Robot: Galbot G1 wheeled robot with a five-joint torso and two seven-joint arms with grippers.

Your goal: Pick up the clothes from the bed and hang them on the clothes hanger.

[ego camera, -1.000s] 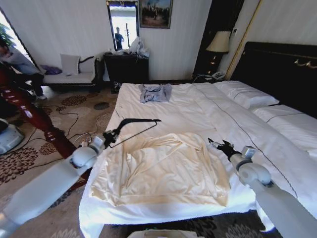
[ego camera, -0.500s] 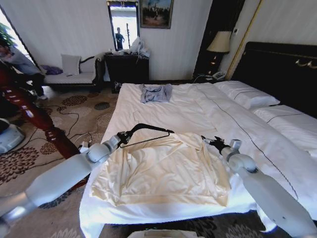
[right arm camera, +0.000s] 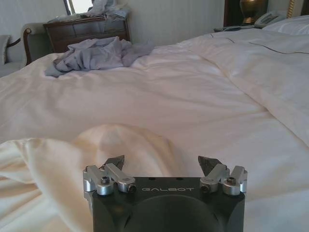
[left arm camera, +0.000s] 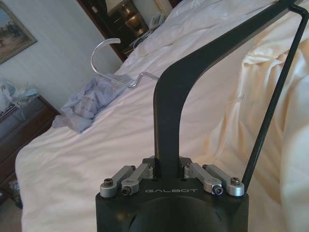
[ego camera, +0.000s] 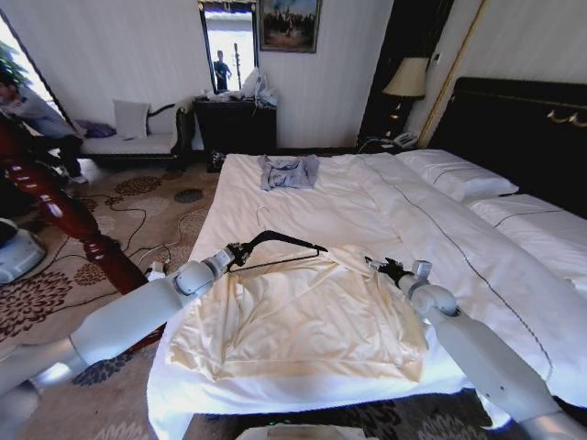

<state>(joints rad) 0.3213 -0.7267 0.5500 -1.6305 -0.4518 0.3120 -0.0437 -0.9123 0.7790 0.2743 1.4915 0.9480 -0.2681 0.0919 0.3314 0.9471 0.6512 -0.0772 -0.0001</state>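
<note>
Gripping the clothes hanger [ego camera: 280, 246] at one end, the left gripper [ego camera: 237, 254] has its jaws clamped on the black bar, which reaches out ahead of them over the far edge of the clothes [ego camera: 303, 316]. The cream clothes lie spread on the bed [ego camera: 303, 197], between both grippers. The right gripper [ego camera: 378, 267] hovers at the garment's far-right corner, jaws spread wide, holding nothing.
</note>
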